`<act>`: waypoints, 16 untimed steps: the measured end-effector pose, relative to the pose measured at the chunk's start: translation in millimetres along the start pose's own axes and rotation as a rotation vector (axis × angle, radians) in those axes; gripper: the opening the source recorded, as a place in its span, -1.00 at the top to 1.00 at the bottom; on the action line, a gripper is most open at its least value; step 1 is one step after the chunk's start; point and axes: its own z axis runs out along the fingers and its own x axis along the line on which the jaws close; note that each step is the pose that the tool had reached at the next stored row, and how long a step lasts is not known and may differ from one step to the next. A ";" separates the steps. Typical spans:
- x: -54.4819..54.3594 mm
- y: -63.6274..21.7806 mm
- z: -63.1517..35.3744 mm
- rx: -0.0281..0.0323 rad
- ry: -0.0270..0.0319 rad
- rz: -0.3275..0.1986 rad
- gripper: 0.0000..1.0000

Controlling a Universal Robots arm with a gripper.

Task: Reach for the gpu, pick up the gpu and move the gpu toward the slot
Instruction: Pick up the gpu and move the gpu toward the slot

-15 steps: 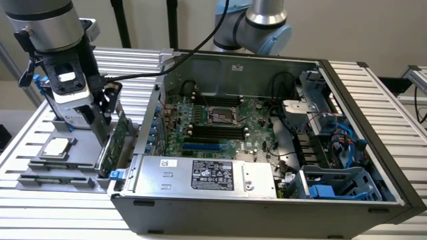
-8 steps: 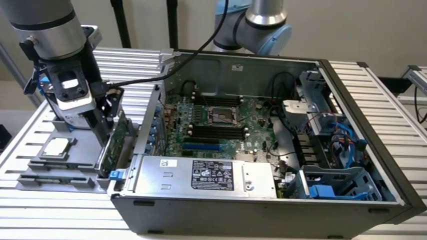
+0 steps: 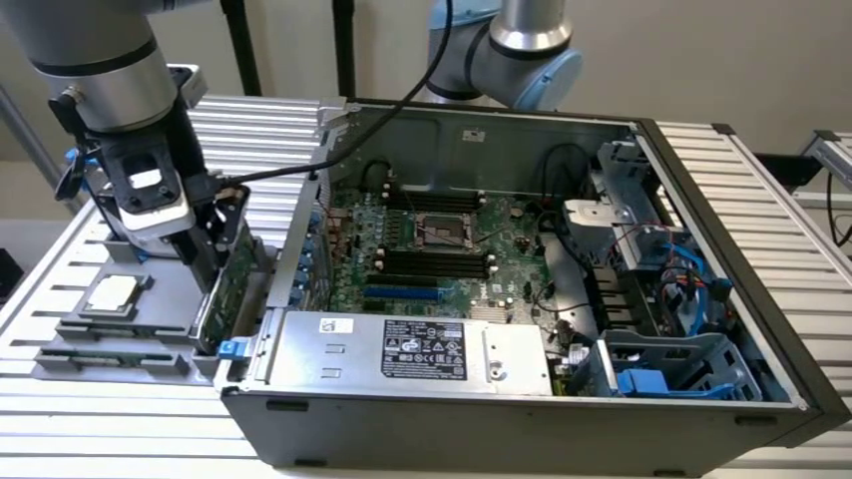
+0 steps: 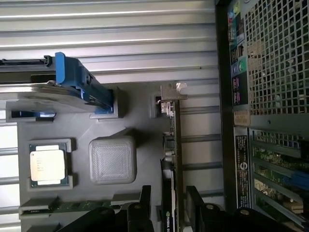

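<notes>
The gpu point(image 3: 229, 284) stands on edge in a slot of the grey holder tray point(image 3: 80, 334), just outside the open computer case point(image 3: 533, 299) on the exterior view's left. In the wrist view it appears as a dark thin edge point(image 4: 176, 145) with its silvery bracket point(image 4: 170, 94) at the far end. My gripper point(image 3: 211, 261) has come down over the card. Its two black fingers point(image 4: 145, 203) straddle the card with a gap on each side, so my gripper point(image 4: 169, 208) is open. The blue slot point(image 3: 399, 295) lies on the green motherboard inside the case.
On the tray sit a square silver chip point(image 4: 47, 164), a grey ribbed block point(image 4: 112, 159) and a hard drive in a blue frame point(image 4: 72, 89). The case's perforated rear wall point(image 4: 275, 58) rises close beside the card. A power supply point(image 3: 413, 349) fills the case front. A second arm point(image 3: 513, 50) stands behind.
</notes>
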 end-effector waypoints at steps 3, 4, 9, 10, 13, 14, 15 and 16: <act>0.1 0.0 2.7 0.0086 -0.0101 -0.001 0.15; 0.2 0.0 3.6 0.0123 -0.0132 -0.001 0.15; 0.6 -0.1 9.9 0.0307 -0.0171 -0.002 0.15; 0.7 0.0 11.4 0.0327 -0.0179 -0.002 0.15; 0.9 0.0 16.1 0.0355 -0.0227 -0.003 0.15; 1.1 0.0 17.5 0.0354 -0.0255 -0.003 0.15; 1.2 0.0 18.9 0.0351 -0.0281 -0.005 0.15; 1.3 0.0 20.1 0.0347 -0.0293 -0.008 0.15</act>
